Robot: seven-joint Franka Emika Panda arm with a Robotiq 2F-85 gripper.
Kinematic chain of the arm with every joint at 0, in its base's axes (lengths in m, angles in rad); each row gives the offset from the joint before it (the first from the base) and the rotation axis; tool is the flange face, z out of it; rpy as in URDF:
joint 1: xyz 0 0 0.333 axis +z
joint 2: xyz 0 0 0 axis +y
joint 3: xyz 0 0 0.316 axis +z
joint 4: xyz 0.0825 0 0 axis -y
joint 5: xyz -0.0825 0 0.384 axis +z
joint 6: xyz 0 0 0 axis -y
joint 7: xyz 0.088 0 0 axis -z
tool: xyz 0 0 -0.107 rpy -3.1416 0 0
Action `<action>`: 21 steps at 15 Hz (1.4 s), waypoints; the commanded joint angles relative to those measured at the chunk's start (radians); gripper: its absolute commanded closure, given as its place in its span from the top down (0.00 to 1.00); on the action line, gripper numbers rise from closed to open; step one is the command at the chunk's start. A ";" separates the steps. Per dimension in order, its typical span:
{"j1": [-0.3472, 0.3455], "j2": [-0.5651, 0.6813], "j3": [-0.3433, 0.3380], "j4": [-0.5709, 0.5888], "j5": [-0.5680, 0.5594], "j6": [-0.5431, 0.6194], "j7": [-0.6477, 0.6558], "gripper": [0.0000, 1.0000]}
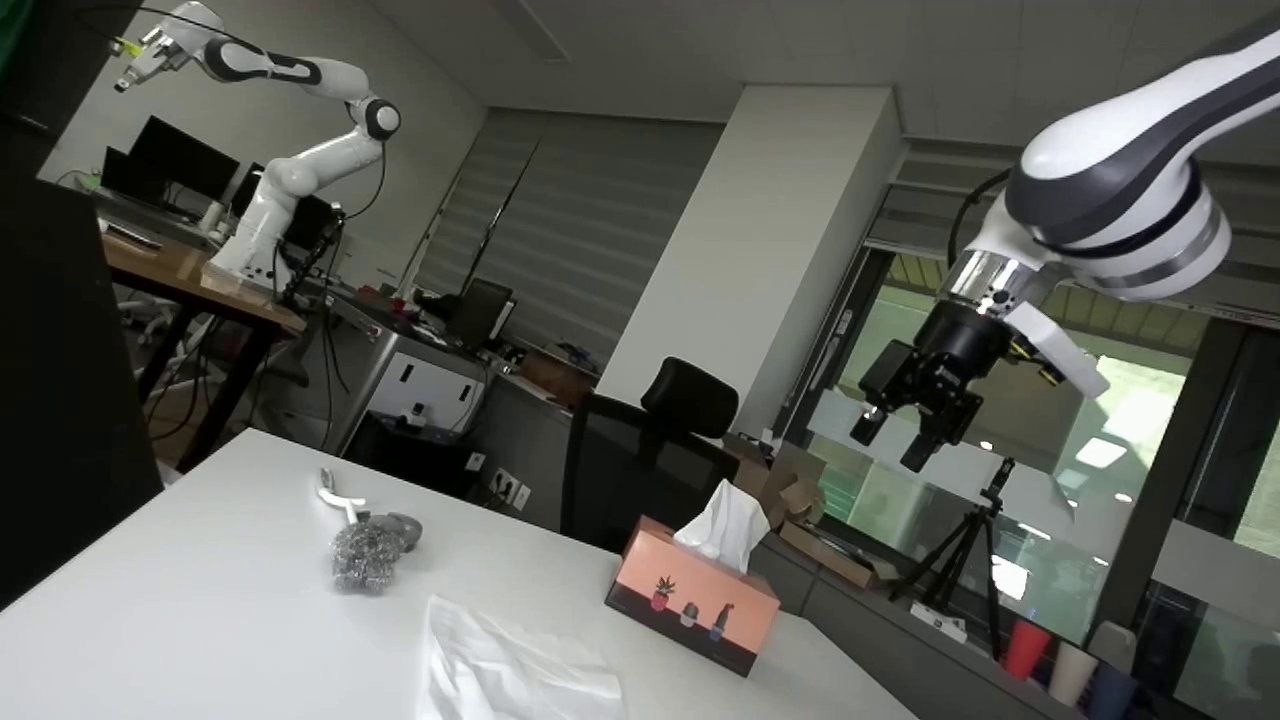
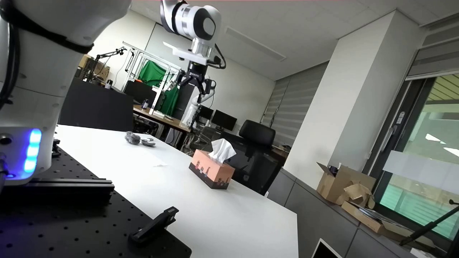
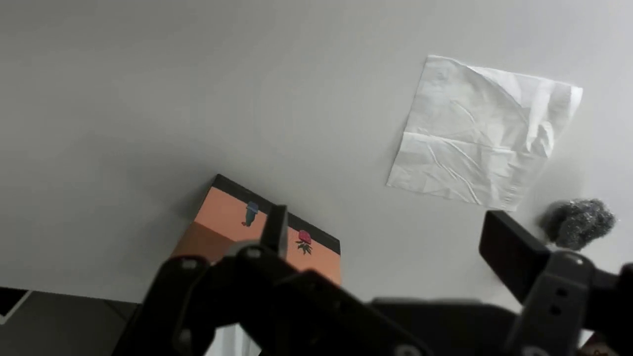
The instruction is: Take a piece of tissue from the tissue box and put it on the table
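The orange and black tissue box [image 1: 690, 605] stands on the white table [image 1: 240, 610], near its far edge. It shows in an exterior view [image 2: 211, 171] and in the wrist view [image 3: 220, 207]. A white tissue [image 1: 727, 525] sticks up from its top. Another tissue [image 3: 474, 138] lies spread flat and slightly creased on the table, apart from the box; it shows in both exterior views [image 1: 510, 670] [image 2: 152, 157]. My gripper [image 1: 893, 442] is open and empty, high above the table. In the wrist view my gripper [image 3: 385, 230] has its fingers wide apart, one overlapping the box.
A grey steel-wool clump [image 1: 365, 555] lies on the table beside a white and grey object [image 1: 345, 502]. A black clip-like object [image 2: 154, 225] sits at the edge of the black perforated base [image 2: 86, 229]. A black chair [image 2: 247, 154] stands behind the table near the box.
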 commanded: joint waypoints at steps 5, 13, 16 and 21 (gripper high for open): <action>-0.072 0.402 -0.069 0.445 -0.156 -0.167 -0.293 1.00; -0.099 0.498 -0.050 0.570 -0.152 -0.313 -0.434 1.00; -0.099 0.496 -0.047 0.565 -0.151 -0.312 -0.434 1.00; -0.099 0.495 -0.047 0.565 -0.151 -0.312 -0.434 1.00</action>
